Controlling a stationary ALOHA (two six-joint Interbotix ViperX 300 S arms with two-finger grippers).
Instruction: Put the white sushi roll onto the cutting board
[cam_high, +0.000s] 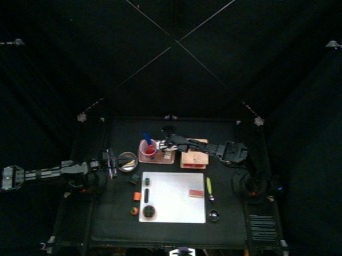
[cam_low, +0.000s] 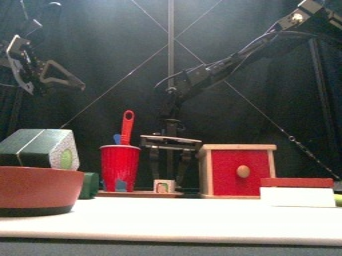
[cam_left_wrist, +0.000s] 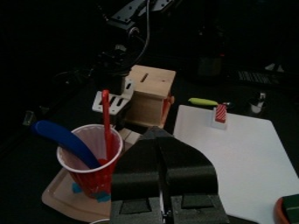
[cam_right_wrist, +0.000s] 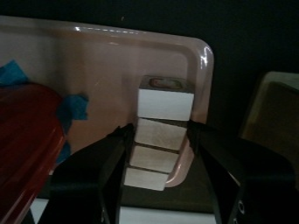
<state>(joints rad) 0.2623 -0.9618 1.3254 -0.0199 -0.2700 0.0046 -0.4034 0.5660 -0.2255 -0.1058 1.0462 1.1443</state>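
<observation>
**Right gripper straddles the roll**

Right gripper (cam_right_wrist: 160, 153) hangs over the pink tray (cam_right_wrist: 201, 61), jaws spread wide either side of the white roll (cam_right_wrist: 165, 103), which lies on the tray beside the red cup (cam_right_wrist: 24, 140). Left gripper (cam_left_wrist: 173, 166), away from the tray, looks pressed together.

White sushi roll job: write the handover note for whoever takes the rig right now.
Right gripper: open, jaws straddling the white sushi roll, not closed on it.
Left gripper: jaws look together, holding nothing, arm resting off the table's left side.
The roll sits on the pink tray beside the red cup, behind the cutting board.
Done: approach only.
Left: close on the roll, lift it, carry it to the cutting board, release.
</observation>
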